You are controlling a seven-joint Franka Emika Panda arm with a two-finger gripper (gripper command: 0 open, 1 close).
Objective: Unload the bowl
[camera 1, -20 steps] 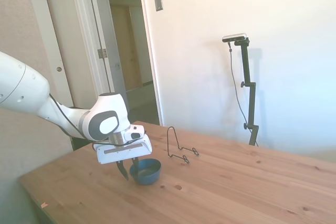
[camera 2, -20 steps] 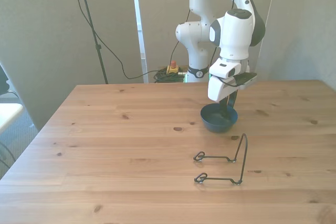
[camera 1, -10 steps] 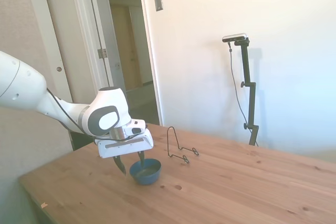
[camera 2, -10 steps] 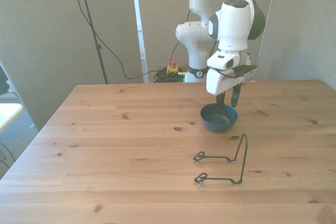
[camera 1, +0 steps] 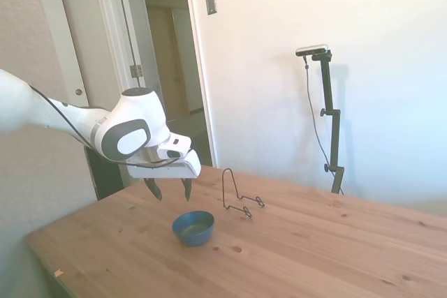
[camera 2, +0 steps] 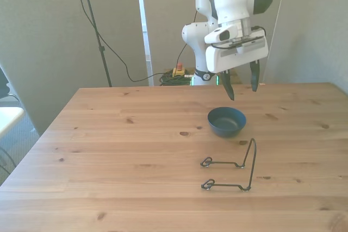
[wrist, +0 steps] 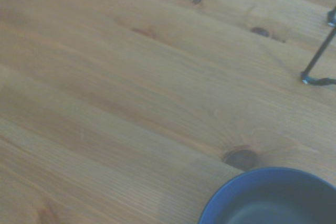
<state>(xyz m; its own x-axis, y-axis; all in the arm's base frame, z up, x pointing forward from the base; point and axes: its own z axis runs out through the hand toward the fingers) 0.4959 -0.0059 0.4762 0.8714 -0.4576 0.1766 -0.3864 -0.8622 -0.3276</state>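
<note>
Your claw [camera 2: 240,86] hangs in the air above the worktop [camera 2: 125,150], fingers spread wide apart and pointing down, with nothing between them. In the side view the claw [camera 1: 170,190] sits above the bowl [camera 1: 193,227] and offset toward the arm's side of it, with clear air between fingertips and rim.

The bowl [camera 2: 227,121] rests upright on the bare wood, dark teal-blue, round and shallow, empty inside as far as you can see. In the front view it sits below the claw, slightly toward the camera from it. It touches neither the claw nor the rack.

The thin black wire rack [camera 2: 235,165] stands on the worktop near the bowl but apart from it, closer to the camera in the front view and a little toward the front view's right. Its tall loop stands upright at one end; two low feet run out flat toward the front view's left. In the side view the rack [camera 1: 237,194] is just beyond the bowl, toward the wall.

The wrist view shows the wood grain from close by, an arc of the bowl's [wrist: 268,198] rim at the frame's edge, a dark knot [wrist: 240,158] in the wood just beside that rim, and the end of a rack [wrist: 316,66] wire at another edge. That view is soft in focus.
</note>
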